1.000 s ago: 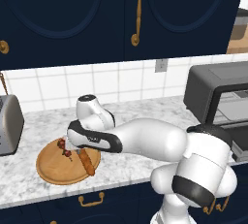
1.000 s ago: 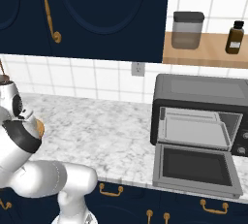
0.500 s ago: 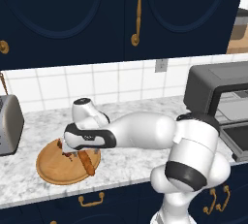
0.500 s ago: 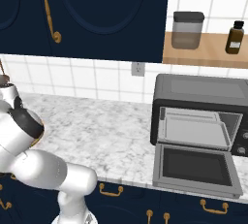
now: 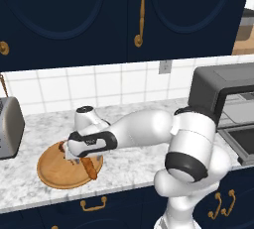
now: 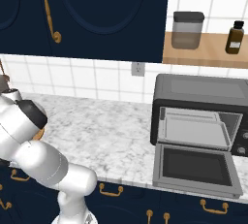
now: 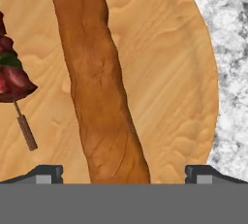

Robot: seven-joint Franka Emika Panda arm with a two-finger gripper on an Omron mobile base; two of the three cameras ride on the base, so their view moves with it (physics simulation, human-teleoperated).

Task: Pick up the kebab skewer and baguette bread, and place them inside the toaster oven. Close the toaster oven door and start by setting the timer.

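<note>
The arm reaches left and low over a round wooden board that lies on the marble counter, and its gripper hangs just above the board with the two fingers spread wide and holding nothing. In the hand view the baguette bread lies lengthwise on the board, its near end running down between the two fingertips; whether they touch the loaf cannot be told. Just beside the loaf lies the kebab skewer, dark red meat chunks with a bare stick end pointing out; the two do not touch. In the left base view the hand covers most of the skewer, but much of the loaf shows. A silver pop-up toaster stands left of the board. Well to the right, the toaster oven sits at the far side of the counter with the toaster oven door folded down flat, a tray visible inside.
</note>
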